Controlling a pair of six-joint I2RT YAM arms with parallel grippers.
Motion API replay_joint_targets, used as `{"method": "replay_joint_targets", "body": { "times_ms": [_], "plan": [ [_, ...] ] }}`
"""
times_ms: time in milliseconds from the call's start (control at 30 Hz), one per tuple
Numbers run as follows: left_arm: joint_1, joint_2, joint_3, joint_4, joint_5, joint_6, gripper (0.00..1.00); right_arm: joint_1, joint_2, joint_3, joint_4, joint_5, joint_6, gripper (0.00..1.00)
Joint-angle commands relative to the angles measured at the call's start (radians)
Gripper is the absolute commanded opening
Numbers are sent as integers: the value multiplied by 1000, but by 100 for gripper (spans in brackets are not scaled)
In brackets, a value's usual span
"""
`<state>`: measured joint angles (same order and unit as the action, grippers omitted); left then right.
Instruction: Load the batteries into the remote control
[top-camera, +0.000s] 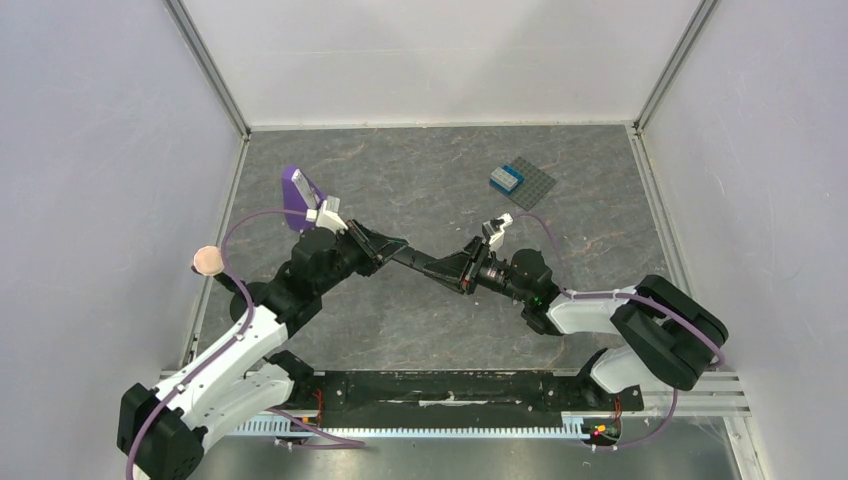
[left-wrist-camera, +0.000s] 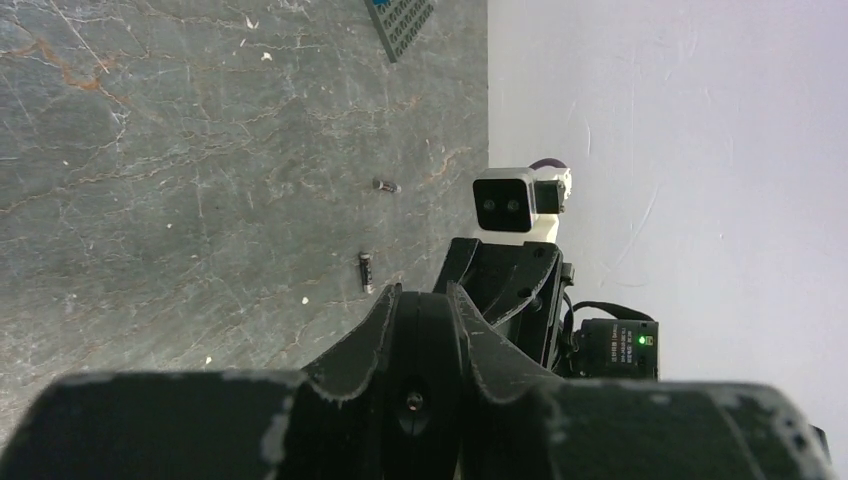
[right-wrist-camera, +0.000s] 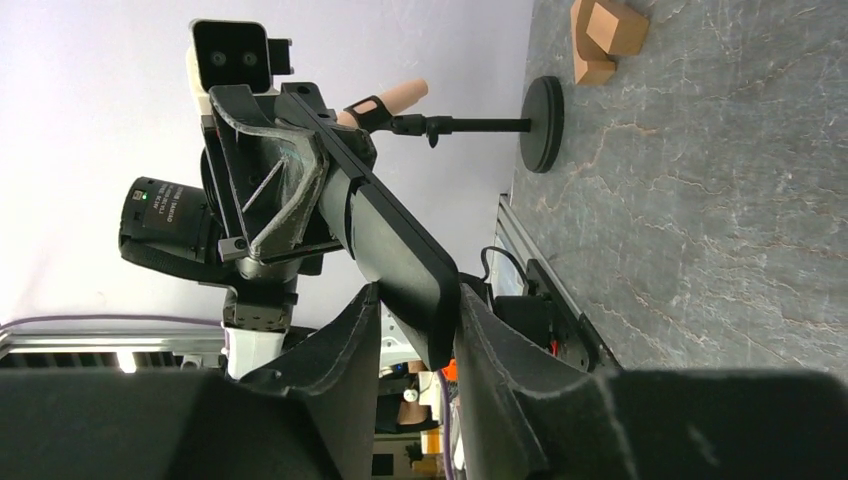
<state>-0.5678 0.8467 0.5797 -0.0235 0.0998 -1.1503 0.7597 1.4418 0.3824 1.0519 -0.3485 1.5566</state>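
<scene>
The remote control (top-camera: 418, 262) is a slim black bar held in the air between my two grippers. My left gripper (top-camera: 393, 248) is shut on its left end; in the left wrist view the fingers (left-wrist-camera: 370, 330) clamp the remote (left-wrist-camera: 428, 340) end-on. My right gripper (top-camera: 452, 272) is shut on the other end; in the right wrist view the remote (right-wrist-camera: 400, 250) runs down between its fingers (right-wrist-camera: 480, 330). Two batteries, one (left-wrist-camera: 366, 271) and another (left-wrist-camera: 386, 186), lie on the grey table below, apart from each other.
A dark grey studded baseplate (top-camera: 530, 182) with a blue brick (top-camera: 506, 178) lies at the back right. A purple object (top-camera: 298, 190) stands at the back left. A stand with a round black base (right-wrist-camera: 543, 110) and orange-brown wooden pieces (right-wrist-camera: 600, 35) are at the left.
</scene>
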Motion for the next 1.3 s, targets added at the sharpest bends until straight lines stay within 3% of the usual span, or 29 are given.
{"method": "replay_joint_targets", "body": {
  "times_ms": [0, 333, 633, 833, 1067, 1267],
  "plan": [
    [5, 15, 53, 4, -37, 91, 2, -13, -2, 14, -44, -26, -33, 31],
    [4, 91, 48, 19, 0, 167, 2, -51, -112, 37, -252, 26, -163, 29],
    [-4, 182, 49, -6, -25, 290, 2, -93, -155, 26, -264, 28, -182, 30],
    [-12, 252, 62, -5, -61, 348, 2, -116, -145, 14, -298, 37, -204, 45],
    [-42, 349, 73, 19, -123, 404, 2, -143, -117, -2, -323, 60, -226, 49],
    [-84, 401, 104, 16, -208, 457, 2, -152, -125, 30, -446, 109, -331, 52]
  ]
}}
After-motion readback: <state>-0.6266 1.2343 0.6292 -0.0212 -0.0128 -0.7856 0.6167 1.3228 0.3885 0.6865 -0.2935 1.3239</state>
